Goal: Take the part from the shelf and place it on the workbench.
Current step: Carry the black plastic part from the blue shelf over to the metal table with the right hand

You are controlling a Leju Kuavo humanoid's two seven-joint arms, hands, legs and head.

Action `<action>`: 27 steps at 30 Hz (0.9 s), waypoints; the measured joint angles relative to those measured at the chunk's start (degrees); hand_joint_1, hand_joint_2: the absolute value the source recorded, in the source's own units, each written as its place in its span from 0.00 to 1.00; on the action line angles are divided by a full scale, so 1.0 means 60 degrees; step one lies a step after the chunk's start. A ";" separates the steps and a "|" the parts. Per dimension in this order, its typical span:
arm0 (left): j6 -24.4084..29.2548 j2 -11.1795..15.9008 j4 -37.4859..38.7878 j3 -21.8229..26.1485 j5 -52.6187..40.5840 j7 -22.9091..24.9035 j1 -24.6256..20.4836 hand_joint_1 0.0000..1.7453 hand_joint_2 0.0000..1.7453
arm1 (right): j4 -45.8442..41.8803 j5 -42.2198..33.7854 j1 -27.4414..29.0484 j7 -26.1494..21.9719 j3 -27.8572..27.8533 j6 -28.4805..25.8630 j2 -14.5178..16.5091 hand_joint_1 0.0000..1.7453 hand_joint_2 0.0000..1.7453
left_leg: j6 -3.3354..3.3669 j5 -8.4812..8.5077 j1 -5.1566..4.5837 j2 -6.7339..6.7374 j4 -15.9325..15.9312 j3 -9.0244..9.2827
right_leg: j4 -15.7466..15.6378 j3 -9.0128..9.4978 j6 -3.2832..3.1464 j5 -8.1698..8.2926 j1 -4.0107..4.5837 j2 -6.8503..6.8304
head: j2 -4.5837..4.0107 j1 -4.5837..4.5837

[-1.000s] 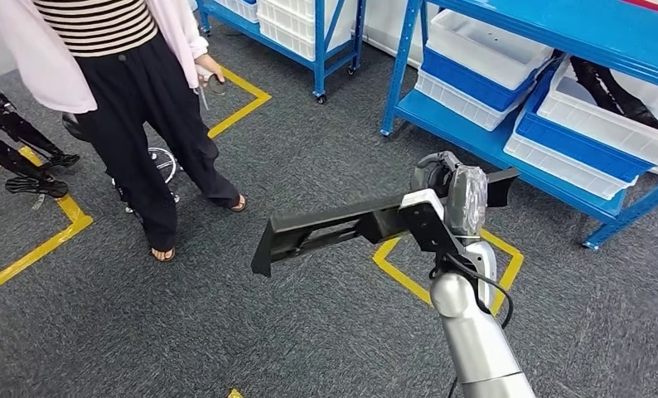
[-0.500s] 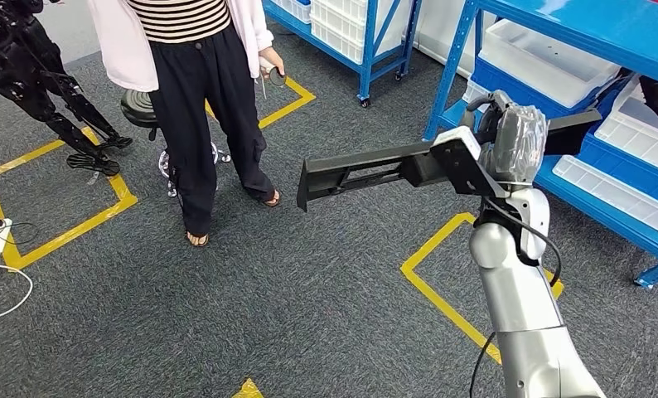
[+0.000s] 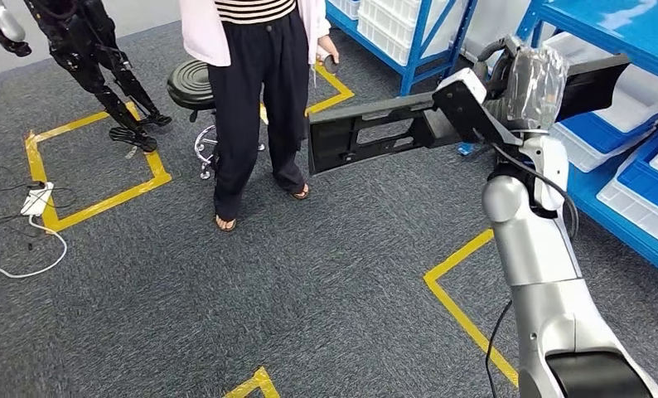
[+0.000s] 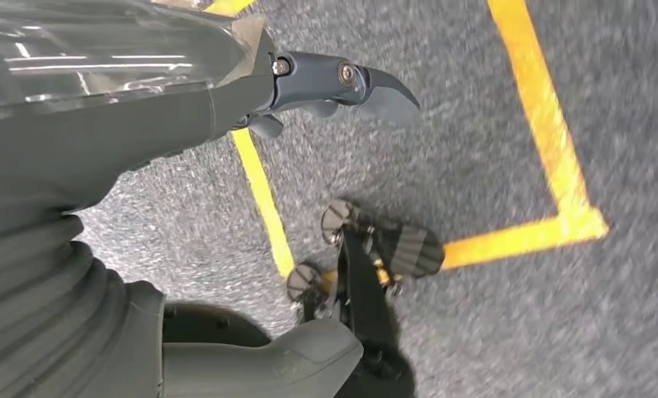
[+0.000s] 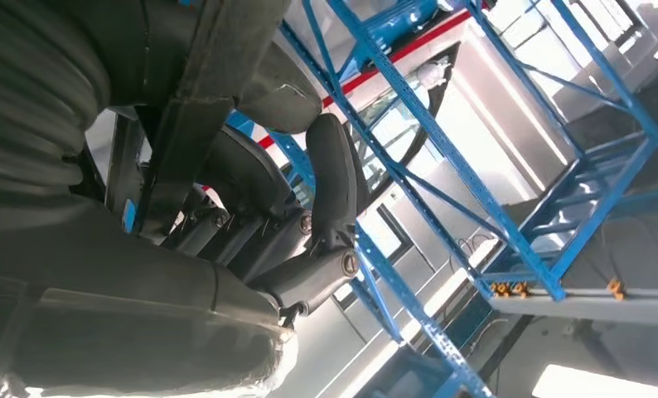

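Mid-carry here: long black plastic part with slotted cut-outs (image 3: 375, 137) held up off the floor, roughly level, gripped near one end by the right robot hand (image 3: 520, 83). Right wrist view confirms dark fingers (image 5: 330, 182) wrapped round the dark bar, so a proper clamp rather than a pinch. Most of the length sticks out unsupported toward the person in black trousers and striped top (image 3: 259, 99), free end close to them.

Left robot hand (image 4: 226, 108) hanging low over grey carpet (image 4: 491, 332) and yellow floor tape (image 4: 549, 124), holding nothing, fingers apart as far as can be made out.

No tabletop anywhere in these views, so probably a turn and walk ahead before any set-down.

Tips for doing this bit well:
- Keep the grip tight; long lever arm, so any wrist wobble swings the far end a lot.
- Turn slowly and mind the sweep past the person, the black round stool (image 3: 195, 83) and the blue metal shelving (image 3: 641, 33).
- Keep the bar level, maybe tuck it closer to the body.
- Watch the white cable on the floor (image 3: 27, 269) when stepping.
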 joint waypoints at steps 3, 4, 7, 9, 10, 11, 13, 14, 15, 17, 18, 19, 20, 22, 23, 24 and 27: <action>0.0012 -0.0005 0.0000 0.0016 0.0043 0.0041 -0.0020 0.00 1.00 | 0.0896 0.0680 -0.1026 0.0569 0.0093 0.0129 -0.0101 1.00 1.00 | 0.0121 0.0061 0.0016 -0.0273 -0.0041 -0.0006 | 0.1692 -0.0809 -0.0039 -0.0719 -0.0093 0.0539 | 0.0000 0.0013; 0.0018 -0.0020 0.0000 0.0026 0.0052 0.0064 -0.0021 0.00 1.00 | 0.1260 0.0869 -0.1389 0.0723 0.0110 0.0180 -0.0122 1.00 1.00 | 0.0123 0.0063 0.0017 -0.0386 -0.0041 -0.0010 | 0.2285 -0.1105 -0.0022 -0.0902 -0.0110 0.0601 | -0.0001 0.0015; 0.0026 -0.0083 0.0000 0.0049 0.0063 0.0096 -0.0003 0.00 1.00 | 0.2058 0.1095 -0.2185 0.0881 0.0141 0.0257 -0.0143 1.00 1.00 | 0.0094 0.0078 0.0053 -0.0734 -0.0029 -0.0005 | 0.2063 -0.1052 0.0203 -0.0583 -0.0196 0.0674 | -0.0001 0.0017; 0.0040 -0.0104 0.0000 0.0057 0.0090 0.0122 -0.0006 0.00 1.00 | 0.2432 0.1213 -0.2605 0.1011 0.0167 0.0246 -0.0140 1.00 1.00 | 0.0009 0.0092 0.0070 -0.0967 0.0017 -0.0046 | 0.0699 -0.0457 0.0394 -0.0003 -0.0325 0.0994 | -0.0001 0.0022; 0.0059 -0.0110 0.0000 0.0065 0.0109 0.0142 -0.0013 0.00 1.00 | 0.2642 0.1300 -0.2820 0.1127 0.0183 0.0238 -0.0142 1.00 1.00 | -0.0047 0.0106 0.0073 -0.1075 0.0039 -0.0092 | 0.0205 -0.0247 0.0435 0.0181 -0.0367 0.1167 | -0.0001 0.0011; 0.0102 -0.0116 0.0000 0.0075 0.0133 0.0176 -0.0013 0.00 1.00 | 0.2883 0.1409 -0.3052 0.1295 0.0195 0.0232 -0.0146 1.00 1.00 | -0.0117 0.0131 0.0078 -0.1182 0.0047 -0.0148 | -0.0063 -0.0142 0.0441 0.0264 -0.0372 0.1288 | -0.0001 0.0001; 0.0249 -0.0130 0.0000 0.0116 0.0197 0.0281 0.0026 0.00 1.00 | 0.3328 0.1667 -0.3519 0.1611 0.0204 0.0243 -0.0151 1.00 1.00 | -0.0248 0.0205 0.0111 -0.1383 0.0015 -0.0235 | -0.0113 -0.0136 0.0356 0.0291 -0.0330 0.1197 | -0.0001 -0.0027; 0.0347 -0.0138 0.0000 0.0162 0.0266 0.0344 0.0060 0.00 1.00 | 0.3552 0.1852 -0.3799 0.1801 0.0202 0.0281 -0.0150 1.00 1.00 | -0.0300 0.0197 0.0113 -0.1334 0.0042 -0.0288 | -0.0122 -0.0135 0.0308 0.0313 -0.0338 0.1098 | -0.0001 -0.0034; 0.0428 -0.0140 0.0000 0.0222 0.0348 0.0398 0.0089 0.00 1.00 | 0.3758 0.2045 -0.4095 0.1961 0.0200 0.0330 -0.0152 1.00 1.00 | -0.0334 0.0098 0.0097 -0.1138 0.0189 -0.0378 | -0.0133 -0.0127 0.0231 0.0339 -0.0356 0.1002 | -0.0001 -0.0057; 0.0520 -0.0143 0.0000 0.0362 0.0497 0.0448 0.0111 0.00 1.00 | 0.4175 0.2378 -0.4706 0.2215 0.0174 0.0451 -0.0194 1.00 1.00 | -0.0364 -0.0408 0.0066 -0.0519 0.1077 -0.0798 | -0.0147 -0.0114 0.0071 0.0355 -0.0334 0.0799 | -0.0001 -0.0099; 0.0529 -0.0144 0.0000 0.0417 0.0533 0.0456 0.0111 0.00 1.00 | 0.4334 0.2470 -0.4944 0.2260 0.0157 0.0494 -0.0222 1.00 1.00 | -0.0371 -0.0725 0.0066 -0.0302 0.1751 -0.1103 | -0.0146 -0.0106 0.0004 0.0344 -0.0283 0.0694 | -0.0001 -0.0116; 0.0531 -0.0147 0.0001 0.0458 0.0550 0.0459 0.0110 0.00 1.00 | 0.4475 0.2528 -0.5127 0.2280 0.0141 0.0533 -0.0247 1.00 1.00 | -0.0372 -0.0964 0.0075 -0.0203 0.2396 -0.1401 | -0.0146 -0.0092 -0.0037 0.0327 -0.0226 0.0586 | -0.0001 -0.0117; 0.0535 -0.0151 0.0002 0.0490 0.0551 0.0478 0.0109 0.00 1.00 | 0.4597 0.2565 -0.5255 0.2302 0.0133 0.0554 -0.0259 1.00 1.00 | -0.0363 -0.1053 0.0079 -0.0167 0.2796 -0.1585 | -0.0145 -0.0070 -0.0062 0.0310 -0.0179 0.0479 | -0.0001 -0.0116; 0.0620 -0.0159 0.0004 0.0524 0.0474 0.0643 0.0109 0.00 1.00 | 0.4817 0.2622 -0.5426 0.2427 0.0108 0.0565 -0.0275 1.00 1.00 | -0.0317 -0.0756 0.0073 -0.0127 0.2517 -0.1417 | -0.0144 -0.0019 -0.0110 0.0273 -0.0112 0.0292 | -0.0001 -0.0117; 0.0703 -0.0158 0.0004 0.0533 0.0417 0.0763 0.0110 0.00 1.00 | 0.4908 0.2675 -0.5508 0.2557 0.0079 0.0562 -0.0289 1.00 1.00 | -0.0271 -0.0460 0.0061 -0.0034 0.1898 -0.1084 | -0.0143 0.0005 -0.0128 0.0254 -0.0087 0.0212 | -0.0001 -0.0119; 0.0795 -0.0146 0.0003 0.0536 0.0365 0.0859 0.0107 0.00 1.00 | 0.4993 0.2739 -0.5607 0.2728 0.0033 0.0564 -0.0322 1.00 1.00 | -0.0226 -0.0231 0.0019 0.0132 0.1236 -0.0721 | -0.0137 0.0012 -0.0126 0.0228 -0.0042 0.0138 | -0.0001 -0.0119; 0.0914 -0.0096 0.0001 0.0555 0.0382 0.0838 0.0085 0.00 1.00 | 0.5347 0.2852 -0.5938 0.3302 -0.0241 0.0588 -0.0527 1.00 1.00 | -0.0097 -0.0011 -0.0100 0.0338 0.0278 -0.0250 | -0.0150 0.0009 -0.0051 0.0171 0.0069 -0.0113 | -0.0001 -0.0109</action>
